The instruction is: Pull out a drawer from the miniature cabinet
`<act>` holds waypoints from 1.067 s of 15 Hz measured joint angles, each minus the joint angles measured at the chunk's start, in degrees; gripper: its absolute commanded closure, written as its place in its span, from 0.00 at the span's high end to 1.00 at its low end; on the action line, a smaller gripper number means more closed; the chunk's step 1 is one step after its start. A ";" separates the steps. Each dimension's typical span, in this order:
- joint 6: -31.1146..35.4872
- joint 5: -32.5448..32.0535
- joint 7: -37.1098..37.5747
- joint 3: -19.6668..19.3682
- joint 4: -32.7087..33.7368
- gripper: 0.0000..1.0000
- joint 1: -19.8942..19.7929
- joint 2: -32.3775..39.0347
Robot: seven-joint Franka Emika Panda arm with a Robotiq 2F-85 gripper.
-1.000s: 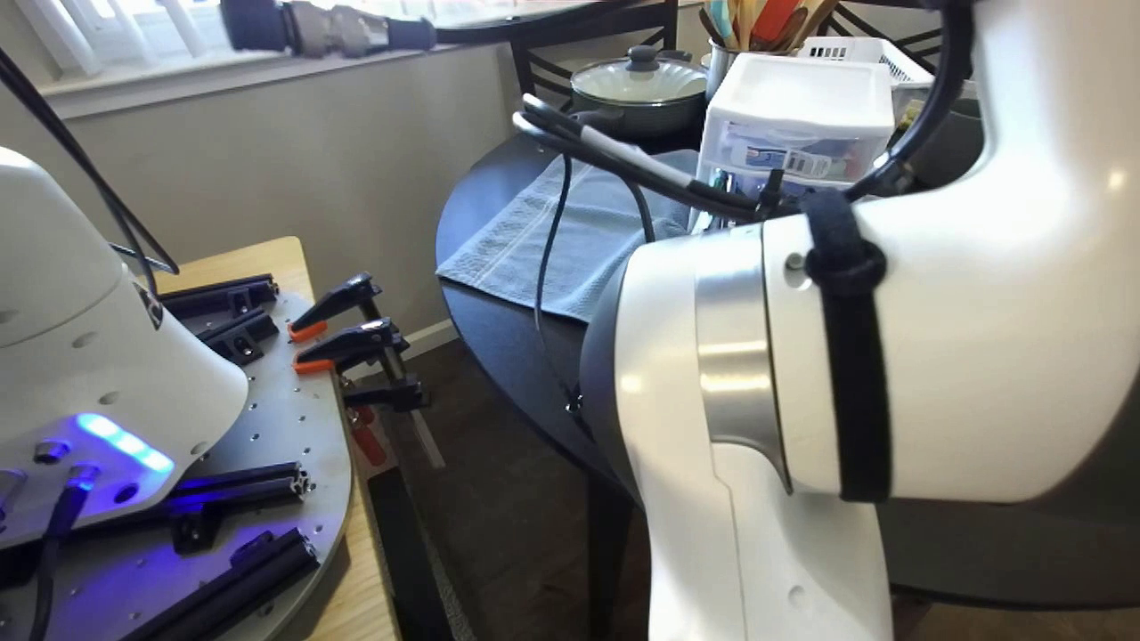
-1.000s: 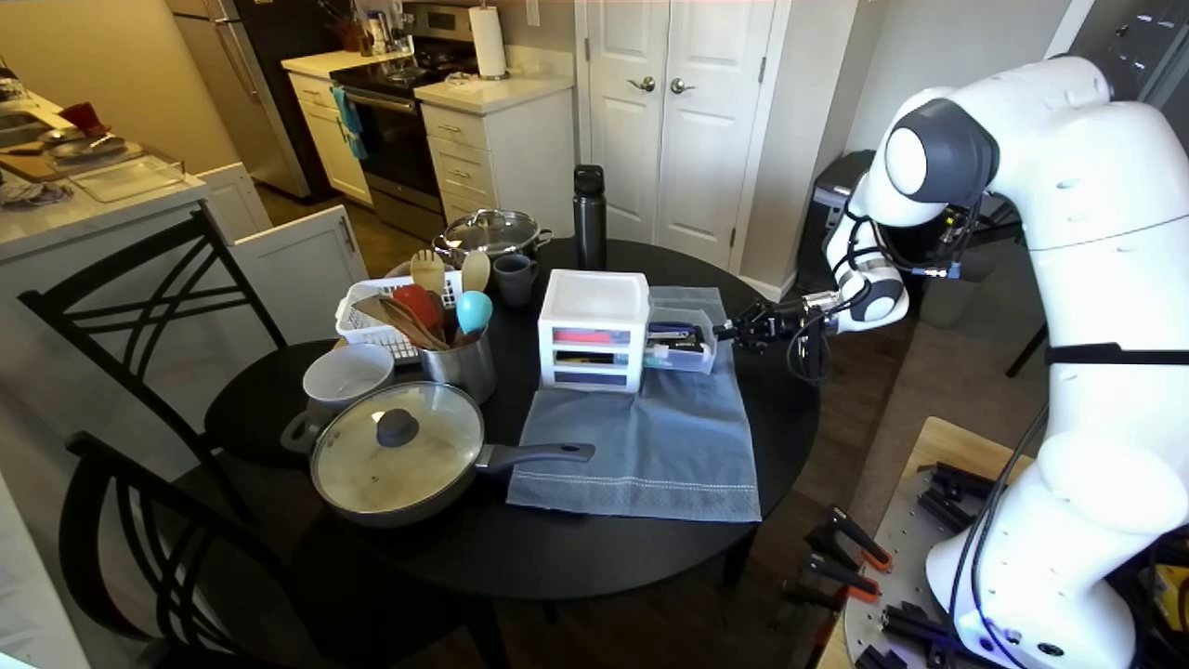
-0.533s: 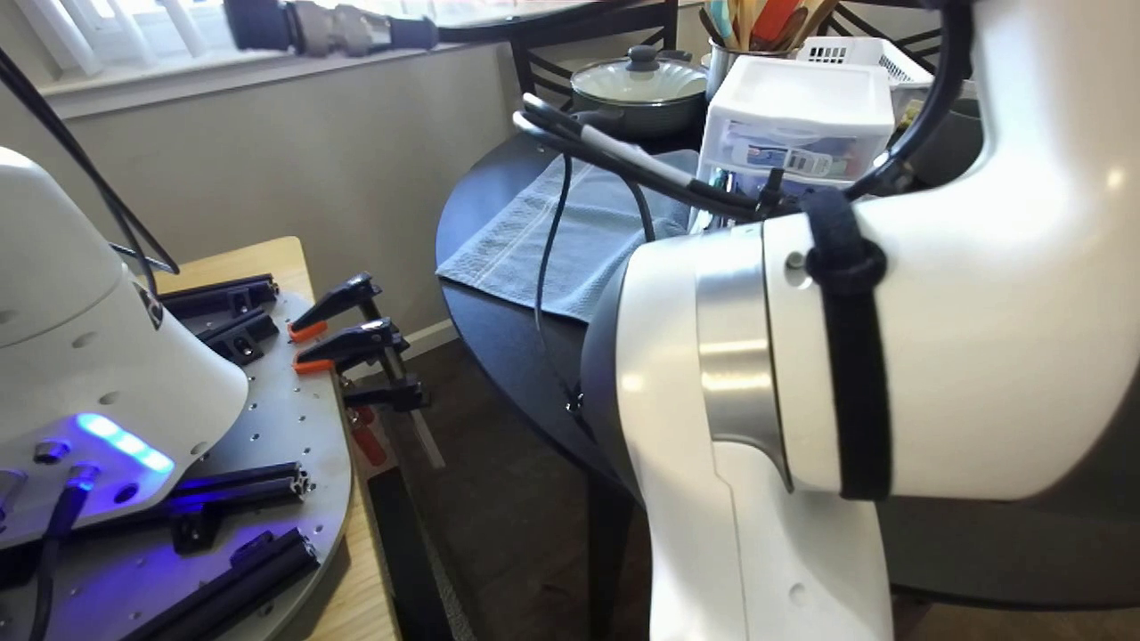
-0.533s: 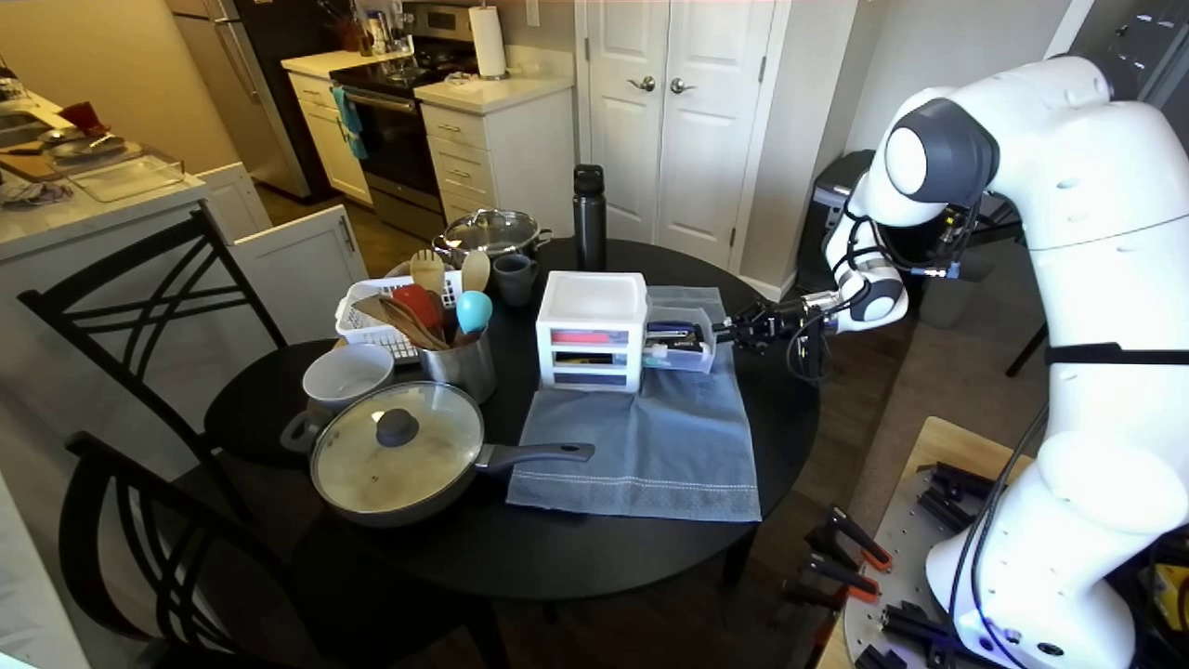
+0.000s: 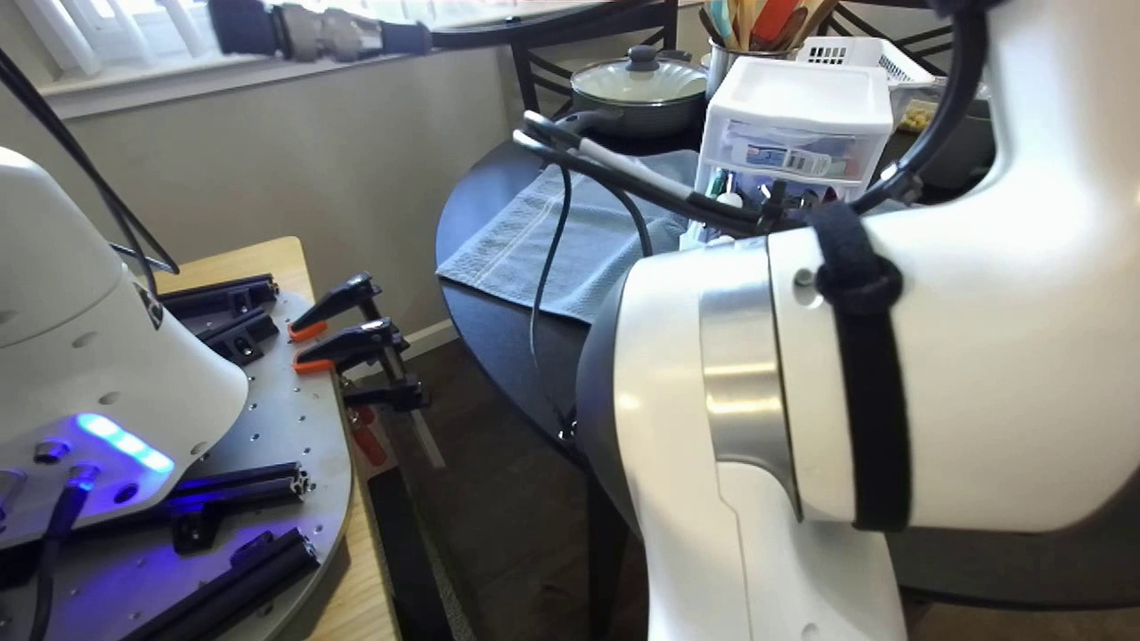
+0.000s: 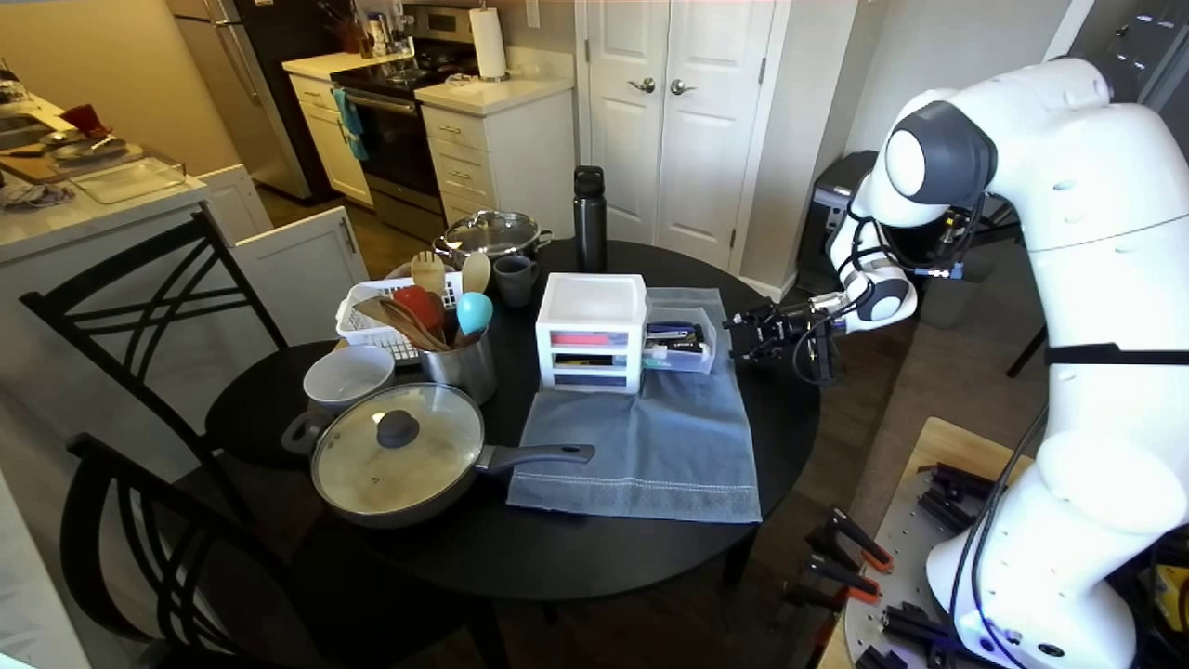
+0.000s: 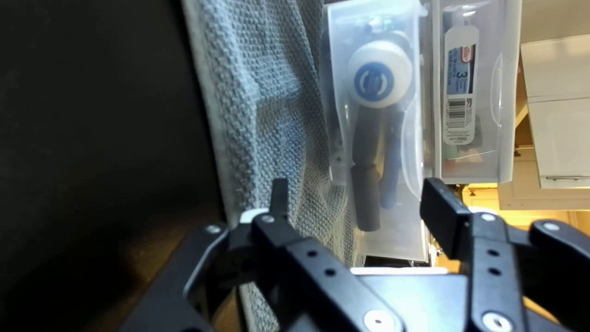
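The miniature cabinet (image 6: 592, 302), a boxy white unit with translucent panels, stands on a blue-grey cloth. Its drawer (image 6: 695, 358) is a clear tray that sticks well out of the cabinet toward the arm, with pens and small items inside. In the wrist view the front of that drawer (image 7: 403, 235) shows a white round item and dark shapes behind the plastic. My gripper (image 7: 359, 200) has its fingers spread wide, with nothing gripped. In an exterior view the gripper (image 6: 734, 336) is just off the drawer's front, a small gap between them.
Above the pulled drawer, another drawer front (image 7: 479, 157) shows a packet behind it. The cloth (image 6: 641, 455) reaches toward the table edge. Around the cabinet stand a lidded pan (image 6: 399, 465), a utensil pot (image 6: 464, 367), a mug (image 6: 514, 279) and a black bottle (image 6: 589, 223).
My gripper was closed at the drawer's front edge; its fingers have since parted and it has backed slightly away from the drawer. The drawer stays pulled out.
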 measured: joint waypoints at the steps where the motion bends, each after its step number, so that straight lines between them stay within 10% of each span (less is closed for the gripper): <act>1: 0.00 -0.49 0.00 -0.02 0.18 1.00 -0.24 0.00; 16: -11.71 -5.36 0.00 2.56 4.55 1.00 -2.60 -0.01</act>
